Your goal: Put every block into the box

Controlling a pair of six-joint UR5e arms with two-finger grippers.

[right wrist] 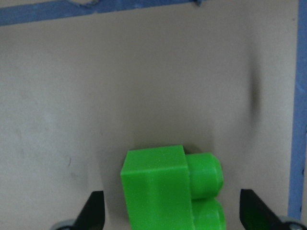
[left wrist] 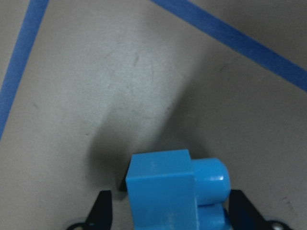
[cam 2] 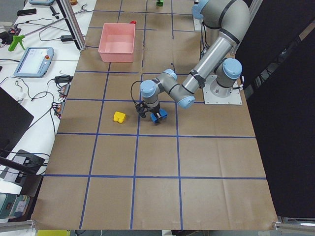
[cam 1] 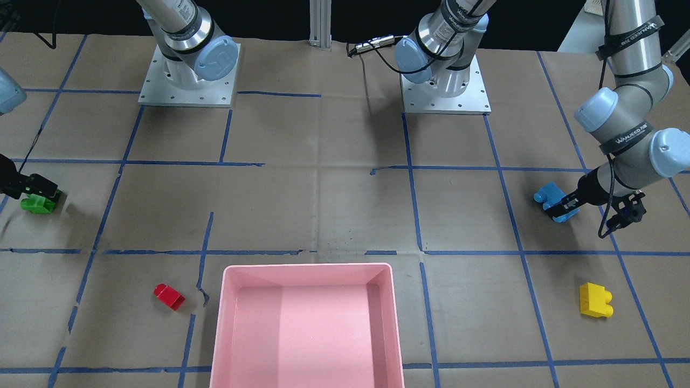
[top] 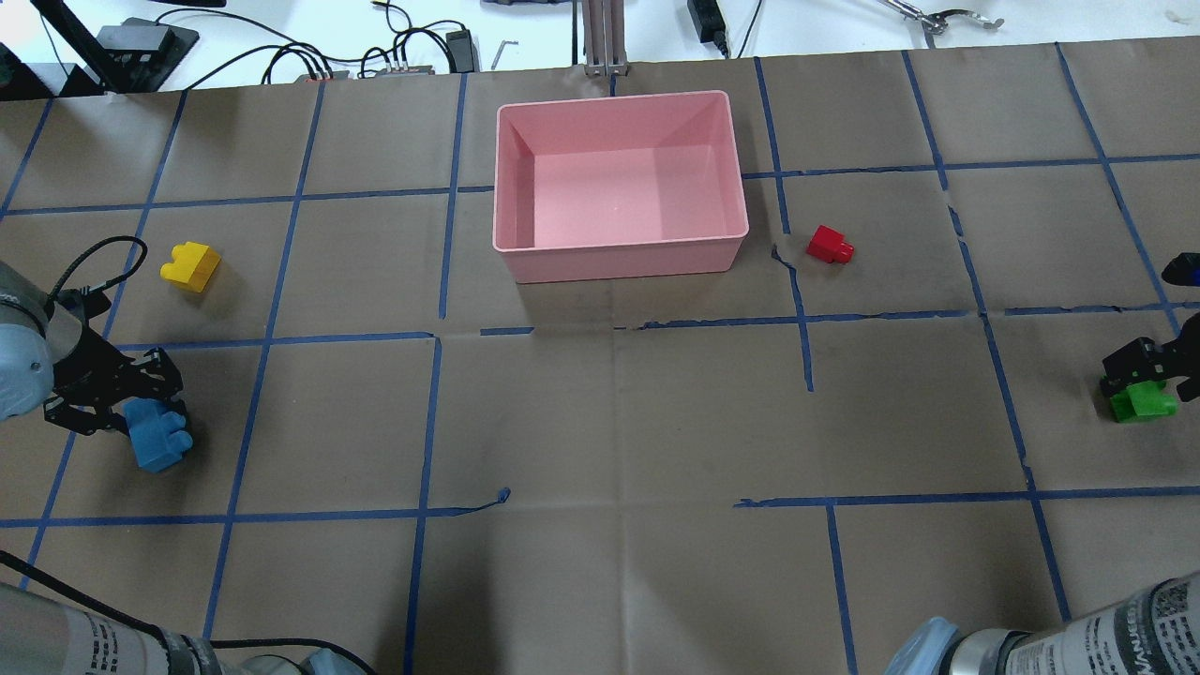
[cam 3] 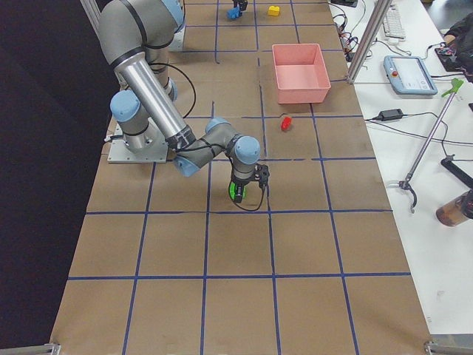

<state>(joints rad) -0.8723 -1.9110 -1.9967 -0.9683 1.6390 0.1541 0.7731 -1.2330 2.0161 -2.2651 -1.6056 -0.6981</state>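
The left gripper (left wrist: 170,212) straddles the blue block (top: 157,441) at the table's (top: 619,422) left edge. Its jaws are released: one finger (left wrist: 103,208) stands clear of the block, the other almost touches a stud. The right gripper (right wrist: 170,211) straddles the green block (top: 1142,403) at the right edge, jaws likewise apart. The box (top: 619,264) holds nothing; red (top: 830,246) and yellow (top: 190,266) lie outside it. Each gripper should probably centre first, then close slowly, since one finger meets rounded studs and the block could twist.
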